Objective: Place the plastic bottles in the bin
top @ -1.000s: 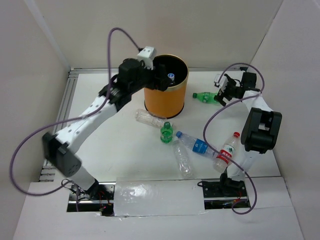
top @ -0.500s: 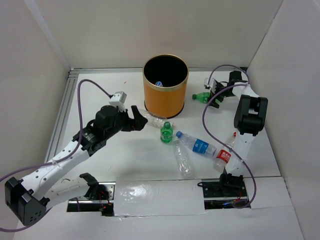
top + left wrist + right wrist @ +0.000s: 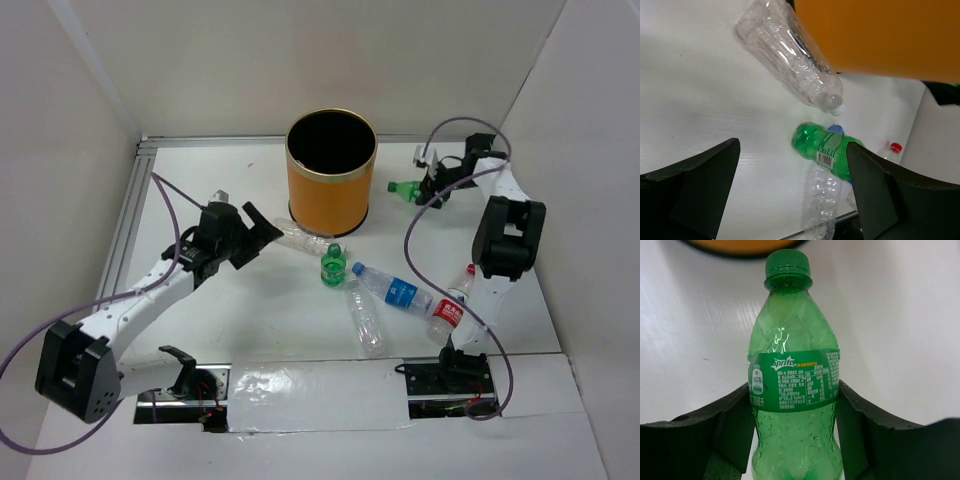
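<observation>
Bumpy green bottle [image 3: 790,325] clamped in right gripper [image 3: 794,407]; Sprite label [image 3: 792,385] legible only from wrist; left gripper [image 3: 792,150] spread wide, empty.

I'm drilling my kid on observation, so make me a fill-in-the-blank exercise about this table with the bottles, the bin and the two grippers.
The bin is ____ in colour.
The Sprite bottle between the right gripper's fingers has a ____ cap.
The left gripper is wide ____, holding nothing.
Missing words: orange, green, open.
</observation>
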Robot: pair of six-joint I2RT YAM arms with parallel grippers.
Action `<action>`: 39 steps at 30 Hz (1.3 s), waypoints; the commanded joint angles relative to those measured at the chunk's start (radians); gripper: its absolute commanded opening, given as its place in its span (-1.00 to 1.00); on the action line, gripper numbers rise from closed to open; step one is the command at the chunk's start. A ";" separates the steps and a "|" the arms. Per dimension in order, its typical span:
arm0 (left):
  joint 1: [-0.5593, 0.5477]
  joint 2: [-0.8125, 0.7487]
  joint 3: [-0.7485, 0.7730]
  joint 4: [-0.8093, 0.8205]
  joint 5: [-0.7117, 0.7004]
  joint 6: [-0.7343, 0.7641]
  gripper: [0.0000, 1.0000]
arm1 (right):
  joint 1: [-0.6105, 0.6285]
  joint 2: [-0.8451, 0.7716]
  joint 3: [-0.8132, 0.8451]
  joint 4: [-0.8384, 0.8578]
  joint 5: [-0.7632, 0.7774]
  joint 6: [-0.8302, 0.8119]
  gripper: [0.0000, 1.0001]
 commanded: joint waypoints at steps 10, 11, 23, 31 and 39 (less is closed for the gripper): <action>0.098 0.363 0.183 0.028 0.126 -0.330 0.99 | 0.116 -0.455 0.218 0.413 -0.531 0.718 -0.48; 0.120 0.380 0.174 0.053 0.138 -0.343 0.99 | 0.190 -0.421 0.242 0.414 -0.517 0.719 -0.46; 0.133 0.620 0.257 0.185 0.195 -0.364 0.99 | 0.402 -0.123 0.425 0.530 -0.390 1.002 0.99; 0.133 0.672 0.272 0.259 0.174 -0.409 0.99 | 0.393 -0.244 0.337 0.379 -0.408 0.883 0.99; 0.075 0.842 0.519 -0.017 0.146 -0.280 0.80 | 0.327 -0.427 0.079 0.355 -0.439 0.872 0.99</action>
